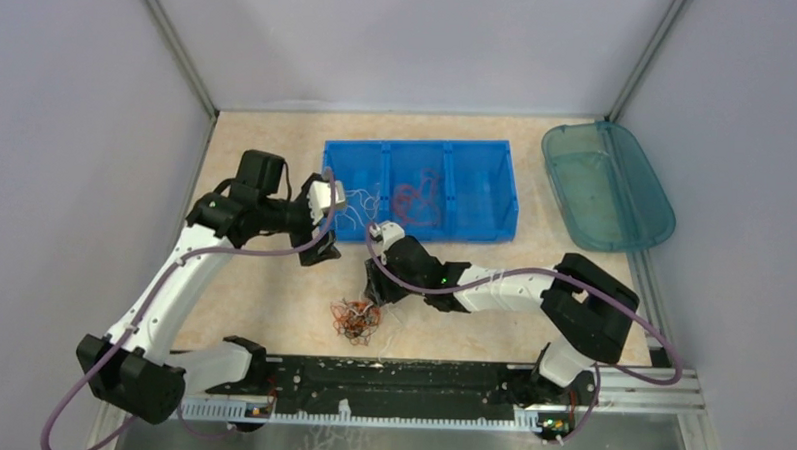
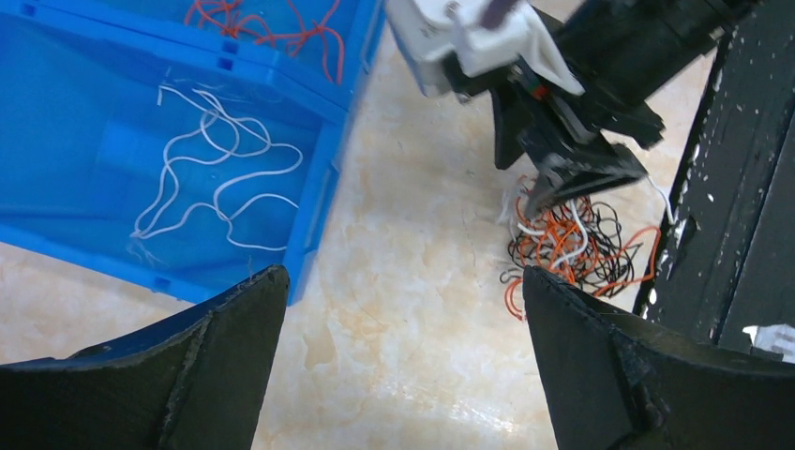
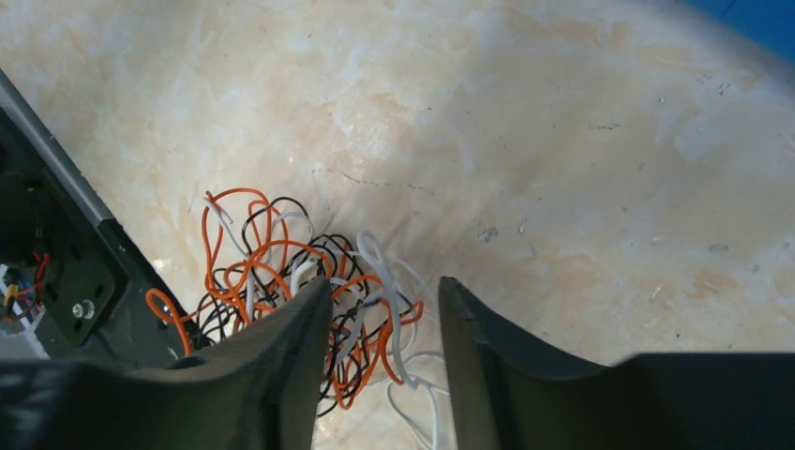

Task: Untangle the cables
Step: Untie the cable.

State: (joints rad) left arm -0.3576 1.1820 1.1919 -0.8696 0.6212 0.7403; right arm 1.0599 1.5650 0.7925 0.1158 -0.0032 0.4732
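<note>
A tangle of cables in orange, black and white lies on the table near the front rail; it also shows in the left wrist view and the right wrist view. My right gripper hangs just over its right edge. In its wrist view the right gripper is partly open, with white and orange strands between the fingers, not pinched. My left gripper is by the front left corner of the blue bin. It is wide open and empty above bare table.
The blue bin has three compartments: white wires lie in the left one and red wires in the middle one. A teal tray sits at the back right. The black front rail runs close to the tangle.
</note>
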